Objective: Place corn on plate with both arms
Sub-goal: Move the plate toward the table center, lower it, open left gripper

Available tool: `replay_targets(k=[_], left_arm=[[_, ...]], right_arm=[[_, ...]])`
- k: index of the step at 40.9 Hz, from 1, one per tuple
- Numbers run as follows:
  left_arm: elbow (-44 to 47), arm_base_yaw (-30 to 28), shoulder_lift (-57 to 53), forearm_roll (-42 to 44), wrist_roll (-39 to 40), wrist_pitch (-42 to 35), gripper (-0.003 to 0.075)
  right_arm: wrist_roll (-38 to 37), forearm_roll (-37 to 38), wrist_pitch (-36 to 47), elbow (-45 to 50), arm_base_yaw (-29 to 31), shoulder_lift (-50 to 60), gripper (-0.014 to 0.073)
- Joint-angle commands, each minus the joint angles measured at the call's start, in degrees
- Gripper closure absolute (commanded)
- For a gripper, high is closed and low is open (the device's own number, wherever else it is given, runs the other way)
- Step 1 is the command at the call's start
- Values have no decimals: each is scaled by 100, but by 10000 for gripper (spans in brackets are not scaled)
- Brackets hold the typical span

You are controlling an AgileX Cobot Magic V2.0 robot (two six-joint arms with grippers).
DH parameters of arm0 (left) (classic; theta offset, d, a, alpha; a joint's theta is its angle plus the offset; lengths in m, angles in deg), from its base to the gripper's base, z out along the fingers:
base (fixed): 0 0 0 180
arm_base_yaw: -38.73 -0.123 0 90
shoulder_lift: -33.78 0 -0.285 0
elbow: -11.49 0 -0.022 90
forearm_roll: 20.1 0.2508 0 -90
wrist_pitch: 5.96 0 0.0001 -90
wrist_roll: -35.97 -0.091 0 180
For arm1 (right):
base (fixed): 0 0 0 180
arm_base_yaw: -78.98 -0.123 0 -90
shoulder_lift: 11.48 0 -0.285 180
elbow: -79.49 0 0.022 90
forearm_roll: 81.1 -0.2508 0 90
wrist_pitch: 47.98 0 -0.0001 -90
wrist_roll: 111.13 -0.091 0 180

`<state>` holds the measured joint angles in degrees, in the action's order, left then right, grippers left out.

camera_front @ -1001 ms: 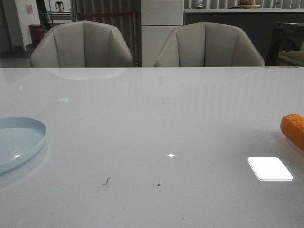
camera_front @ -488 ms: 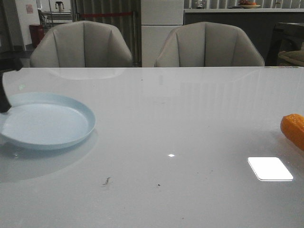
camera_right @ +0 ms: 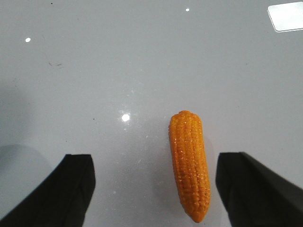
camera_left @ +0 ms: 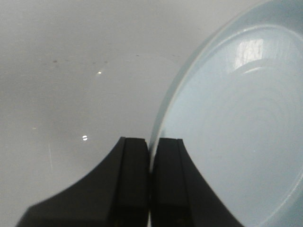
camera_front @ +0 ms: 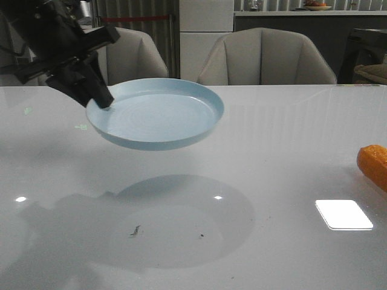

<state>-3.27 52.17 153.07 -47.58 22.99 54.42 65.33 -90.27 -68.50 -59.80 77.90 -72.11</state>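
Observation:
My left gripper (camera_front: pixel 103 99) is shut on the rim of the pale blue plate (camera_front: pixel 160 115) and holds it in the air above the table, left of centre. In the left wrist view the rim of the plate (camera_left: pixel 227 118) is pinched between the two black fingers of that gripper (camera_left: pixel 151 158). The orange corn (camera_front: pixel 373 165) lies on the table at the far right edge, partly cut off. In the right wrist view the corn (camera_right: pixel 190 163) lies between the wide-open fingers of my right gripper (camera_right: pixel 154 187), nearer one finger, touching neither. The right gripper does not show in the front view.
The plate's shadow (camera_front: pixel 181 217) lies on the glossy white table (camera_front: pixel 272 139). A bright light reflection (camera_front: pixel 343 214) is near the corn. Two grey chairs (camera_front: pixel 266 57) stand behind the table's far edge.
The left arm has come into view and carried the plate up off the table and to the right, toward the centre. The corn has not moved.

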Motion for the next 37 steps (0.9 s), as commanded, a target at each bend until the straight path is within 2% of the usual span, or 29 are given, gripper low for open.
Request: replay_targets(k=[1, 11, 19, 30, 33, 37], left_arm=[[-183, 323, -227, -289, -27, -264, 629], [-183, 697, 316, -236, 101, -336, 629], [-183, 698, 739, -115, 131, -310, 629], [-195, 698, 742, -167, 47, -336, 627], [-195, 698, 742, -136, 47, -323, 601], [-195, 698, 742, -109, 84, -286, 499]], right_arm=[[16, 9, 362, -225, -3, 30, -32], [16, 9, 270, -225, -3, 30, -32], [16, 9, 86, -225, -3, 30, -32], [16, 9, 62, -225, -3, 30, -32], [16, 9, 62, -225, -3, 30, -32], [16, 9, 69, -225, -3, 30, -32]])
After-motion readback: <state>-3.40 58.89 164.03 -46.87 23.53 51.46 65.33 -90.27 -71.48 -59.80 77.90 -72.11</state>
